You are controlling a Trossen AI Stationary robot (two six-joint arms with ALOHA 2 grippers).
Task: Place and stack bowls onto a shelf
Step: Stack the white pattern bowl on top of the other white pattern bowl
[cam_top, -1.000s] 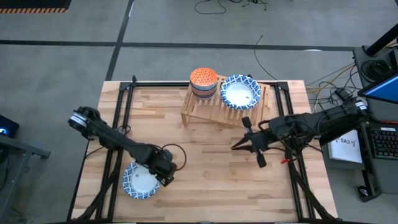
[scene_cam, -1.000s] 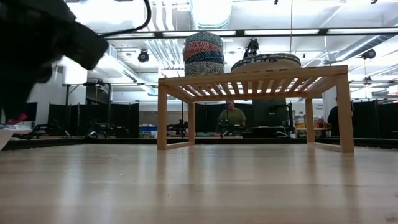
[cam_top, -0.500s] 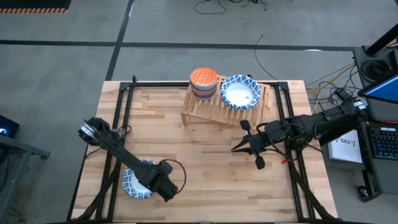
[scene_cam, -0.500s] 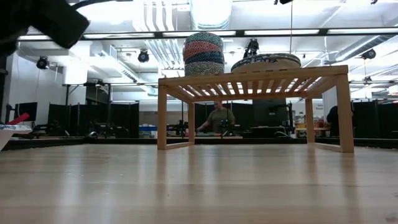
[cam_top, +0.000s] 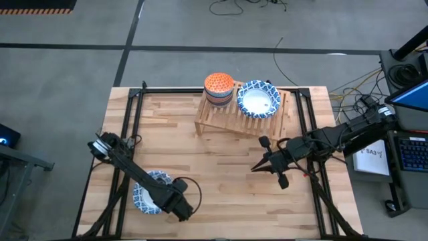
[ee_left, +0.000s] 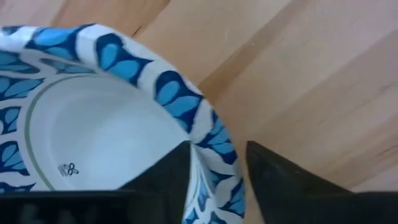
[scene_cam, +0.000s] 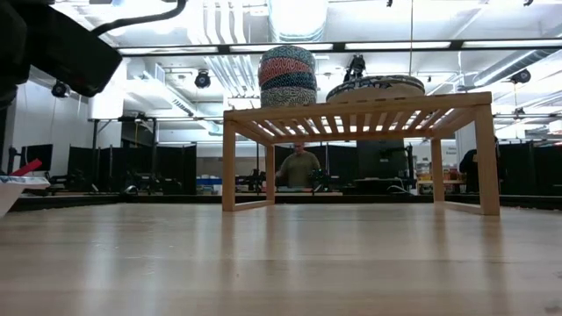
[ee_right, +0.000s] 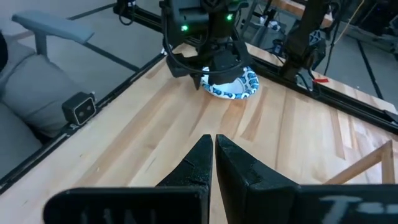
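Observation:
A wide blue-and-white bowl (cam_top: 148, 194) (ee_left: 93, 130) (ee_right: 230, 87) sits on its base near the table's front left. My left gripper (cam_top: 178, 205) (ee_left: 217, 168) points down over the bowl's right rim, one finger inside and one outside. The wooden shelf (cam_top: 241, 117) (scene_cam: 351, 110) at the far middle carries a stack of small bowls with an orange one on top (cam_top: 219, 86) (scene_cam: 287, 75). A wide blue-and-white bowl (cam_top: 258, 99) (scene_cam: 376, 86) sits beside the stack. My right gripper (cam_top: 254, 167) (ee_right: 213, 146) hovers shut at centre right, holding nothing. My left gripper comes from above, its fingers astride the bowl's right rim (ee_left: 214, 155). The inner finger (ee_left: 171, 174) lies against the white inner wall. Whether the outer finger (ee_left: 273, 177) touches the rim, I cannot tell. The bowl rests on the table.
Black frame rails (cam_top: 130, 134) run along the table's left and right sides (cam_top: 311, 134). Bare planks (cam_top: 221, 181) lie between the bowl and the shelf. A person (scene_cam: 299, 167) shows in the room beyond the shelf.
My left gripper has moved toward the table's near edge and sunk, from above the bowl's far-right part to its right rim. The bowl has stayed in place. My right gripper has drifted a little toward the near edge, still shut.

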